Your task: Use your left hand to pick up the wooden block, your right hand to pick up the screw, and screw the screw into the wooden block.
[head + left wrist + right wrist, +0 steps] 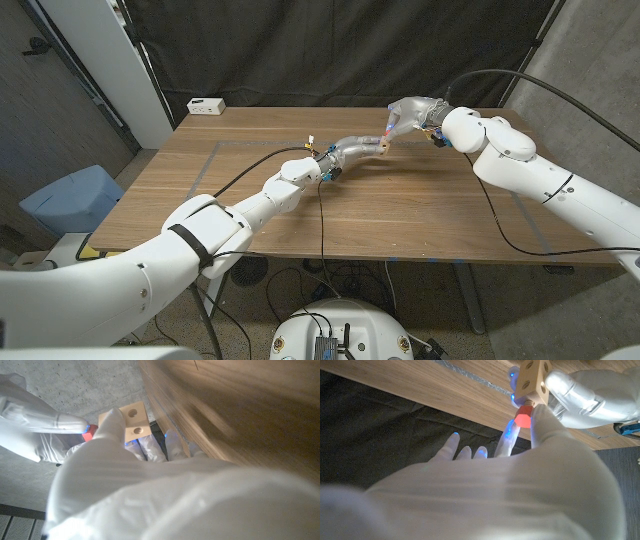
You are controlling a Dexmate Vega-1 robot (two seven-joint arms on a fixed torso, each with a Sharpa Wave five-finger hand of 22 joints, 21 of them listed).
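Pale wooden block with round holes [532, 379] was held above the brown wooden table [420, 215], gripped by the left hand [352, 154]. Both pickups appeared done; threading seemingly remained. The red-headed screw [522, 416], pinched by the right hand [410, 113], touched the block's end, its axis pointing into it.

Your wooden block [532, 379] is pale bare wood, matt, smooth faces w/ round drilled holes. Against the block, the screw [522, 416] has a red head that looks like glossy plastic. Both your hands, left hand [120, 460] & right hand [520, 465], wear thin whitish cloth-like covers, slightly sheeny, wrinkled. Under the block, the table [420, 215] is brown wood-grain, smooth, low satin sheen. Behind the table, black matt cloth backdrop [330, 50]. Arm shells [560, 190] are glossy white plastic.
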